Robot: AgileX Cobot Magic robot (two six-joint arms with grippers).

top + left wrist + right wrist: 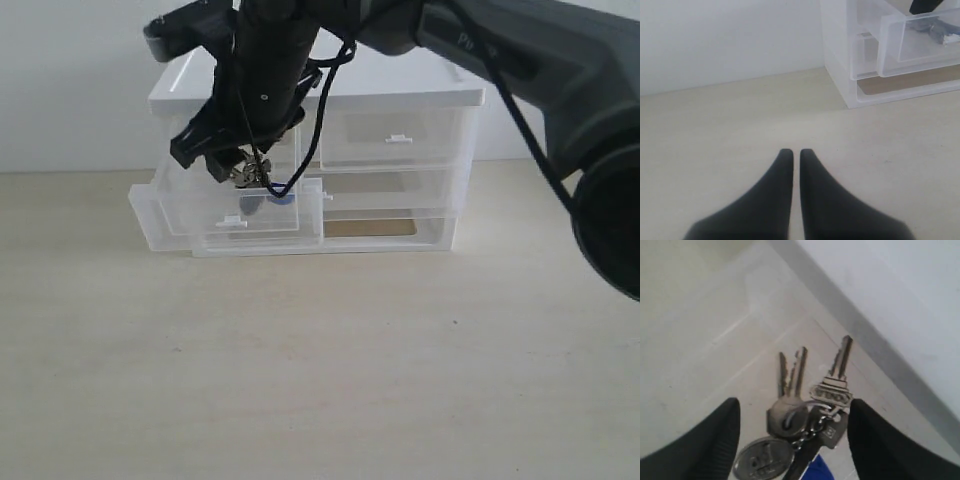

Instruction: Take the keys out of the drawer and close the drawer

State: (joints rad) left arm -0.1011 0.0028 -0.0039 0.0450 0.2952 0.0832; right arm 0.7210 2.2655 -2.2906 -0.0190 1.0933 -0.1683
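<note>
The drawer (190,228), the left half-width clear one of the white-topped unit (400,95), stands pulled out. My right gripper (232,165) reaches down into it. In the right wrist view the keys (812,397) lie between its fingers, several silver ones on a ring with a round metal disc and a blue tag (819,469). The right gripper (795,405) is open, its fingers wide apart on either side of the bunch. The left gripper (796,151) hovers low over the table off to the unit's side, shut and empty. The left wrist view also shows the drawer (920,47) and the keys (944,36).
The identical right-hand half-width drawer (395,135) is closed. Below the pair are full-width drawers (390,185), none pulled forward. A black cable (325,120) loops beside the right arm. Pale tabletop (320,380) stretches in front of the unit.
</note>
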